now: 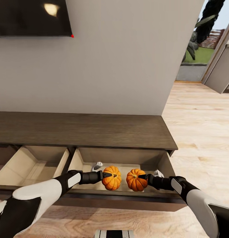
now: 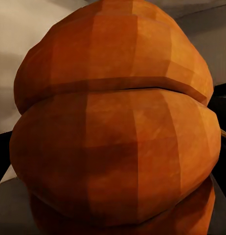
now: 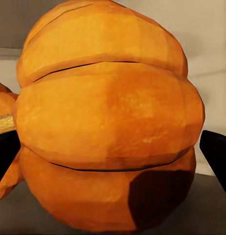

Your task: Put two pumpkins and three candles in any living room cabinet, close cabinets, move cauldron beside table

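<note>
Head view: the long low dark brown cabinet is seen against a light grey wall, with two drawers pulled out toward the near side. The left drawer shows a pale interior. The right drawer is the one over which both arms are held.

Left gripper: jaws closed on the left pumpkin. Right gripper: jaws closed on the right pumpkin. The two pumpkins are held just beside each other, a narrow gap between them, over the near part of the right drawer. Whether either touches the drawer floor cannot be told.

Two small white shapes are seen against the right drawer; what they are cannot be told.

Left wrist view: orange ribbed skin of the left pumpkin close to the lens. Right wrist view: right pumpkin likewise, with an edge of the other pumpkin beside it.

A black TV is mounted at upper left. Light wood plank floor runs to the right
</note>
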Robot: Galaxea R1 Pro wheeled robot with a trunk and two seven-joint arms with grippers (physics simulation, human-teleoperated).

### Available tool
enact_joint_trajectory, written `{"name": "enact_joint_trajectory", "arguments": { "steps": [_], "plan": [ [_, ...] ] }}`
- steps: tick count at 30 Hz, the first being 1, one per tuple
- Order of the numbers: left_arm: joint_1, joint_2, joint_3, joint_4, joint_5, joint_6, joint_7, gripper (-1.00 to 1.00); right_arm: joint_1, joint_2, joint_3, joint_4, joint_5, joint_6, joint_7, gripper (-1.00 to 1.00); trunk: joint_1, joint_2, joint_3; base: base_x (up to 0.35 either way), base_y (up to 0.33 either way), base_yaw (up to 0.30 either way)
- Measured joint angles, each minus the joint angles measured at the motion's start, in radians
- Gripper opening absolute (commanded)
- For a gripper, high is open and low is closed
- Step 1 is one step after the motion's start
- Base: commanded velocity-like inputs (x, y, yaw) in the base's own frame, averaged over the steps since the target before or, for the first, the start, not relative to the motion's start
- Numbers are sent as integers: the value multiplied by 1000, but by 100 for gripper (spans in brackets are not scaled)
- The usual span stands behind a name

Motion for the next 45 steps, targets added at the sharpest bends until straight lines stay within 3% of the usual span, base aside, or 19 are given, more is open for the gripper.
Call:
{"name": "enact_joint_trajectory", "arguments": {
  "steps": [4,10,28,35,42,45],
  "plan": [
    [-1,9,18,-5,-1,-2,-9,-100,0,-3,-1,-3,0,0,-1,-100,0,0,0,0,0,0],
    [-2,16,87,-1,-5,-6,-12,-100,0,-2,5,-3,4,-1,-1,-100,0,0,0,91,0,0],
    [3,18,84,5,-12,-6,13,-100,0,1,-1,2,3,-1,-6,-100,0,0,0,41,0,0],
    [12,52,81,5,-12,-3,83,-100,1,2,0,13,7,-1,-9,-100,0,0,0,0,0,0],
    [20,55,84,7,-12,-2,93,-100,2,6,1,21,27,-14,-9,-100,0,0,0,0,0,0],
    [21,54,84,5,-12,-2,91,-100,1,6,-5,21,28,-63,-6,-100,0,0,0,0,0,0]
  ]
}}
